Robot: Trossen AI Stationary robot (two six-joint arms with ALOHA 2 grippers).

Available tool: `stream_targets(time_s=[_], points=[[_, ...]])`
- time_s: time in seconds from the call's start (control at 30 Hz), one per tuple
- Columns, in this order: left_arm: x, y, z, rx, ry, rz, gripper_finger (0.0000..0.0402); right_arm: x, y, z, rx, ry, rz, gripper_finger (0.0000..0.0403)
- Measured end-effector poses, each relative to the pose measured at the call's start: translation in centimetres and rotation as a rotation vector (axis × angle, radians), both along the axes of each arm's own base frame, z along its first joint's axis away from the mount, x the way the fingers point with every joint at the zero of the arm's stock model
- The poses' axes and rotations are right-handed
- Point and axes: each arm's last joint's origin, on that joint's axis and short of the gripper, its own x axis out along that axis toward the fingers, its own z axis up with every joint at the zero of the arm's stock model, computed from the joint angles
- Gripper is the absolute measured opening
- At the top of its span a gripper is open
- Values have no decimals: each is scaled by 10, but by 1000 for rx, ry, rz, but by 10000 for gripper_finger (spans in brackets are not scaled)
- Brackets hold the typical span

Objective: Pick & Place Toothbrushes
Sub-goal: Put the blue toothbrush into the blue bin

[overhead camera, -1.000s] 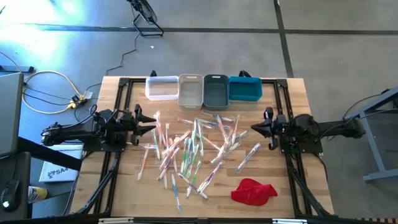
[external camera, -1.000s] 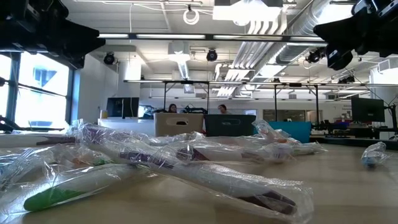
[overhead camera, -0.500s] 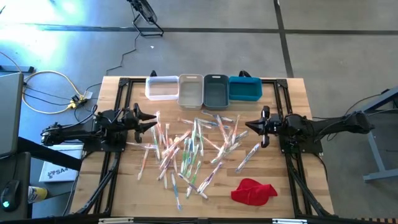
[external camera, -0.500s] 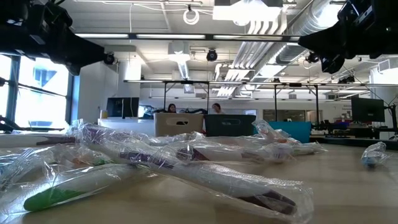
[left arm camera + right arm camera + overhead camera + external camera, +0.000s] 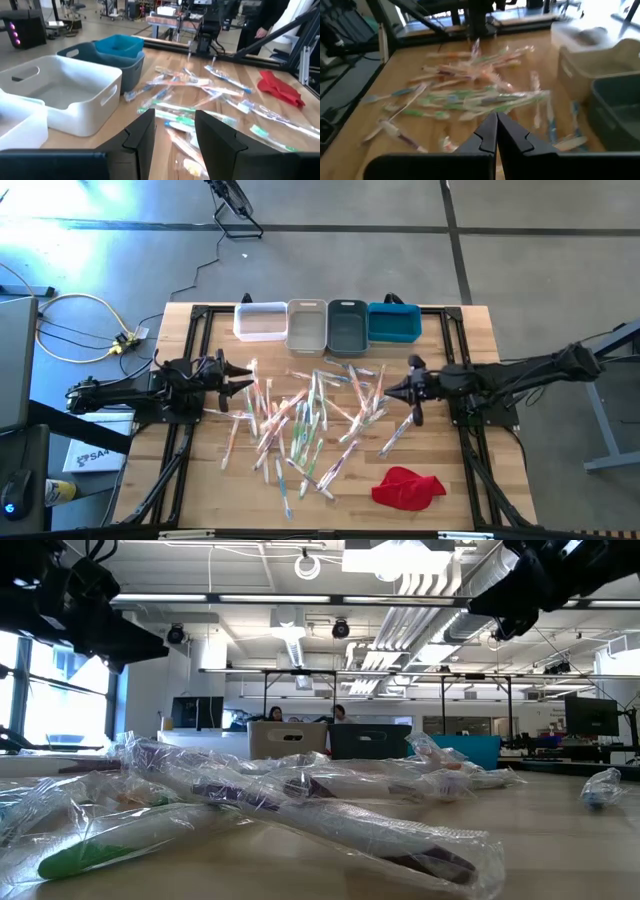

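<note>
Wooden table's far edge lined with bins, toothbrushes piled centrally, left tool released, right tool clenched empty.

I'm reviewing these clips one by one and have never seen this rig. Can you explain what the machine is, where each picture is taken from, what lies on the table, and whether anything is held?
It is a robot with two dark arms at a wooden table. One picture looks straight down, one looks level across the tabletop, and two come from cameras on the wrists. A scattered pile of wrapped toothbrushes lies mid-table. Four small bins line the far edge, and a red cloth lies near the front. The left gripper is open at the pile's left edge; the right gripper is shut over the pile's right edge. Neither holds anything.
</note>
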Motion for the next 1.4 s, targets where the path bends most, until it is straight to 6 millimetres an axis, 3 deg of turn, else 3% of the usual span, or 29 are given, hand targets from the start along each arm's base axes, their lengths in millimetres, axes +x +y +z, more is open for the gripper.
stream_targets(time_s=[0.4,0.53,0.87,1.0,1.27,1.4], points=[[0,0,-2,-19,15,2,136,-6,15,-9,357,232,106,2],[0,0,-2,-19,15,2,136,-6,16,-8,325,216,136,2],[0,0,-2,-18,16,1,136,2,13,-14,229,224,23,9],[0,0,-2,-18,16,1,136,8,15,-23,225,284,33,45],[0,0,-2,-19,16,1,136,18,20,-43,241,437,89,165],[0,0,-3,-19,19,2,136,20,26,-53,221,511,124,190]])
